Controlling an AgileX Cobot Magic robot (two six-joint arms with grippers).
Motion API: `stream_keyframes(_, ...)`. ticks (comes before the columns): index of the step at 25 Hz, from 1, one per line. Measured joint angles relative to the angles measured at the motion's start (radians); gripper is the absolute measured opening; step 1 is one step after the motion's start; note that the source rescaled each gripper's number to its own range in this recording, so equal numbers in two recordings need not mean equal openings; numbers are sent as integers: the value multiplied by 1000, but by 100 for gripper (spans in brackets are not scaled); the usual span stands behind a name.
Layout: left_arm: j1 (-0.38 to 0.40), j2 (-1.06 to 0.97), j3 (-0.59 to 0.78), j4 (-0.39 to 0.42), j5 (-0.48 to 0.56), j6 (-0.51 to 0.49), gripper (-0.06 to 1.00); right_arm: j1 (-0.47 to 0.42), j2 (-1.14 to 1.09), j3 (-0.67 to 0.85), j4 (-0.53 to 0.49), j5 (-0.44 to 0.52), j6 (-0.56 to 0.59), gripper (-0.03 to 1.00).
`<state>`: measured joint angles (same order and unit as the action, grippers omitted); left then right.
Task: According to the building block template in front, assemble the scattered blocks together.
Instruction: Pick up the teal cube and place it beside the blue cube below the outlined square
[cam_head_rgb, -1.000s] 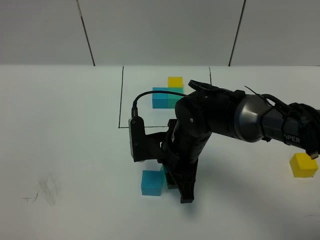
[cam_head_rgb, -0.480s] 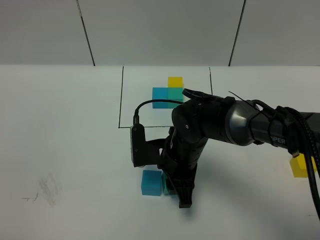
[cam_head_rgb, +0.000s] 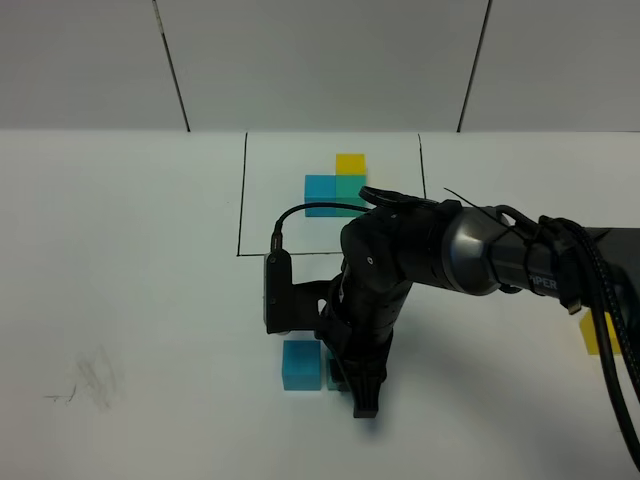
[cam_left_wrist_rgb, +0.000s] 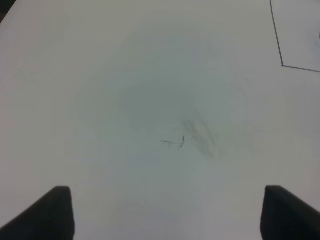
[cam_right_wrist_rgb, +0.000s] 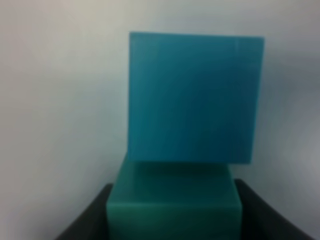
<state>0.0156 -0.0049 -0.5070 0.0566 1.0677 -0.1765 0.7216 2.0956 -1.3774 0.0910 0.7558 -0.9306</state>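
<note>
**Right wrist view, contents:**
1. Blue cube: matte, one square face shown, set on a white table.
2. Teal-green cube: seen nearer the camera. Its far edge is met by the blue cube, which is offset slightly to one side.
3. Right gripper: dark fingers are seen on either side of the teal-green cube, which is clamped between them.

Soft focus is noted throughout.

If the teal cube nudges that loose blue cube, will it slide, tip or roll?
The blue cube probably slides, not rolls: flat faces on a smooth table. It looks rigid and small, so likely light; a nudge from the teal-green cube may twist it. Tipping seems unlikely: it's as wide as tall.
</note>
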Motion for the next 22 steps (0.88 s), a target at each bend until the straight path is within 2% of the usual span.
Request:
stream_keyframes(5,0,0,0,0,0,0,90,0,37,-57,-10,34,13,3)
stream_keyframes(11,0,0,0,0,0,0,90,0,79,-131,-12,122,22,3)
stream_keyframes(22,0,0,0,0,0,0,90,0,100,-148,-10,167,72,3)
